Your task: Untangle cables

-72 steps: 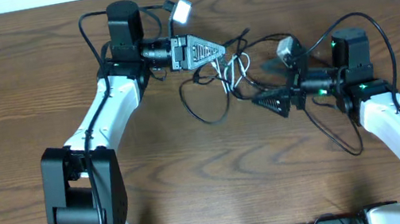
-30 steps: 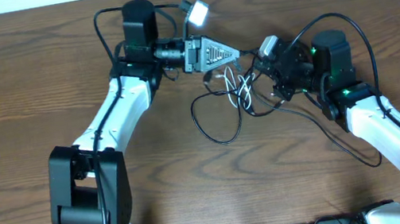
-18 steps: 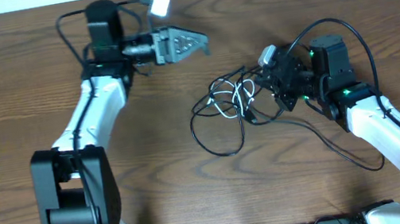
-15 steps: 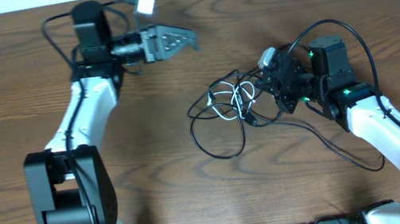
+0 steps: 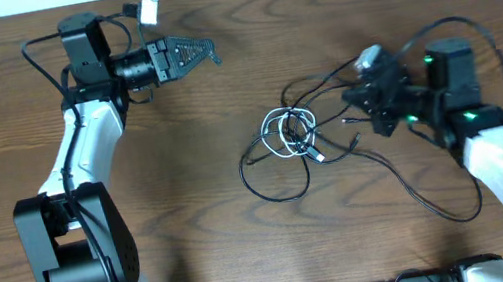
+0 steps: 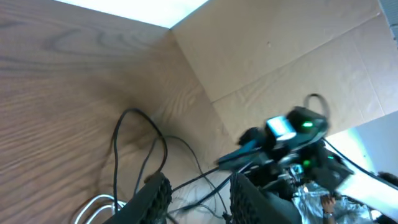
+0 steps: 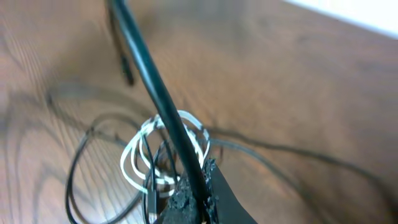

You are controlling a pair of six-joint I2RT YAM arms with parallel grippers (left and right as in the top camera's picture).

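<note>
Three cables (image 5: 283, 138) lie knotted on the tabletop (image 5: 175, 234), centre. Your right pincer (image 5: 359, 101) pinches a black cable (image 7: 149, 81), seemingly drawing it out; your left pincer (image 5: 207, 52) hangs spread, empty, well apart. Next, pin the white loops (image 7: 130, 160).

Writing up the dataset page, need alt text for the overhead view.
A tangle of cables, white loops knotted with black ones, lies mid-way across a wooden table. The right gripper is shut on a black cable at the tangle's right edge. The left gripper is open and empty, well away toward the frame's upper left.
</note>
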